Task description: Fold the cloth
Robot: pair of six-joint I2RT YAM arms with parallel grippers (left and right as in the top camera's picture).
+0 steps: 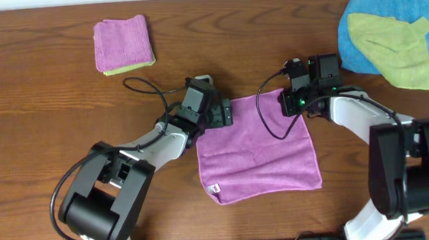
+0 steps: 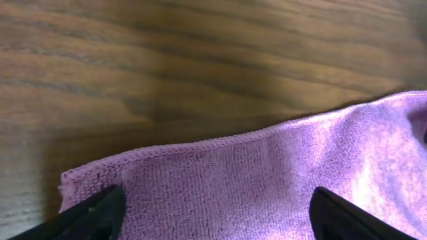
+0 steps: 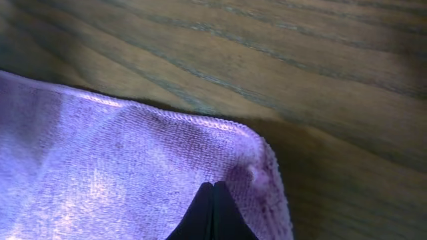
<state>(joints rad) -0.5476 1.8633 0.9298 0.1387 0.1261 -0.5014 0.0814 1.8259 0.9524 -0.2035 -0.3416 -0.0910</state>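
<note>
Wooden table (image 1: 45, 110) bears the cloth (image 1: 260, 158) flat; I see my left gripper (image 2: 217, 210) gaping wide over one far corner, my right gripper (image 3: 213, 193) pinched shut on the other.

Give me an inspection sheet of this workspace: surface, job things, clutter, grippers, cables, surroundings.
Surface: wooden table.
Job's things: cloth flat, unfolded, tag at near-left corner.
Clutter: folded stack far left; yellow-green cloth on blue cloth far right.
Grippers: left gripper open, astride the cloth's far-left corner; right gripper shut on its far-right corner.
Cables: left cable loops beside its arm; right cable crosses the cloth.
Surroundings: nothing seen.
</note>
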